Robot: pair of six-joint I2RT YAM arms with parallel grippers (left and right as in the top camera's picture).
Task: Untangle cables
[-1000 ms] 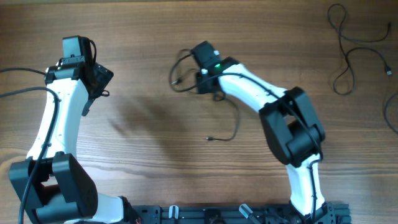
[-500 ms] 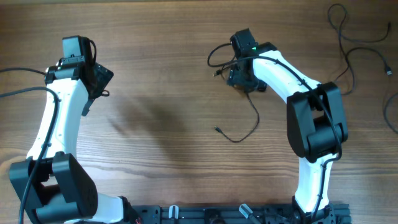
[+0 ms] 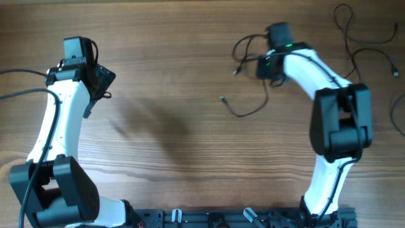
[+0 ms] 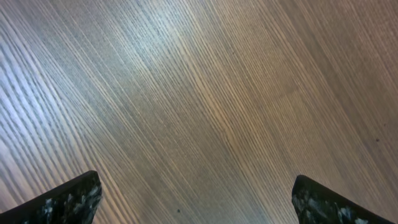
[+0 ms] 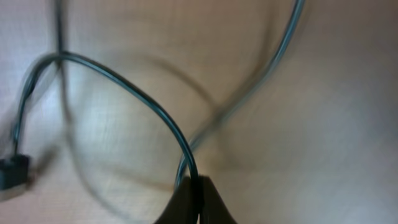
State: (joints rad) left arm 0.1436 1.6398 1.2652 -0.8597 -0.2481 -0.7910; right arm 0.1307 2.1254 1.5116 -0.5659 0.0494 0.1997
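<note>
My right gripper (image 3: 267, 65) is shut on a thin black cable (image 3: 250, 109) at the table's upper middle-right; in the right wrist view the cable (image 5: 137, 99) loops up from between the closed fingertips (image 5: 196, 186), with a small plug (image 5: 13, 171) hanging at the left. The cable's loop (image 3: 243, 45) and free ends trail left and down on the table. Other thin black cables (image 3: 354, 57) lie at the far upper right. My left gripper (image 3: 101, 82) is open and empty over bare wood (image 4: 199, 205).
The table is brown wood grain (image 3: 177, 126). A black rail (image 3: 240, 218) runs along the front edge between the arm bases. A thick black cable (image 3: 19, 95) leads to the left arm.
My right gripper has carried the cable to the right and slightly toward the far edge. The cable's tail has dragged along behind it. The left arm has not moved.
</note>
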